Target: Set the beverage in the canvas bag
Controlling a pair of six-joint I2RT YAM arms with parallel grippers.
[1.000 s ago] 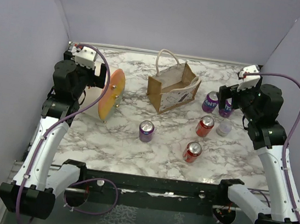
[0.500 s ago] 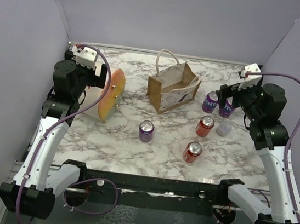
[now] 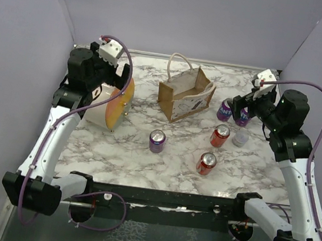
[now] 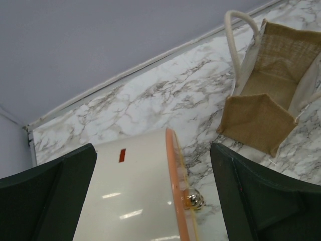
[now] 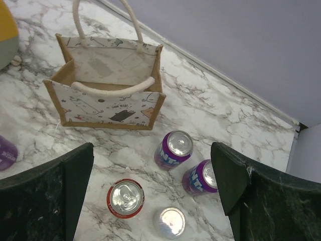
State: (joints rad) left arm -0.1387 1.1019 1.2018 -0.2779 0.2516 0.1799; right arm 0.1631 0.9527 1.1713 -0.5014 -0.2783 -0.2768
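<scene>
The canvas bag (image 3: 183,96) stands upright and open at the back centre, empty inside in the right wrist view (image 5: 108,83). Several beverage cans stand to its right and front: two purple ones (image 3: 226,109) (image 3: 243,115), a red one (image 3: 220,135), a pale one (image 3: 240,138), another red (image 3: 206,163) and another purple (image 3: 157,140). My right gripper (image 3: 239,104) hovers open above the two purple cans (image 5: 174,149) (image 5: 200,176), holding nothing (image 5: 152,165). My left gripper (image 3: 121,78) is open over the cream cylinder (image 4: 130,196), with the bag (image 4: 261,100) ahead to its right.
The large cream cylinder with an orange disc end (image 3: 111,105) lies on its side at the left, a small metal knob (image 4: 194,201) on its disc. Grey walls enclose the marble table (image 3: 127,154) on three sides.
My left arm has swung back and to the right, so its gripper now hangs over the cylinder's orange end. The right arm has shifted only slightly. Nothing on the table has moved.
</scene>
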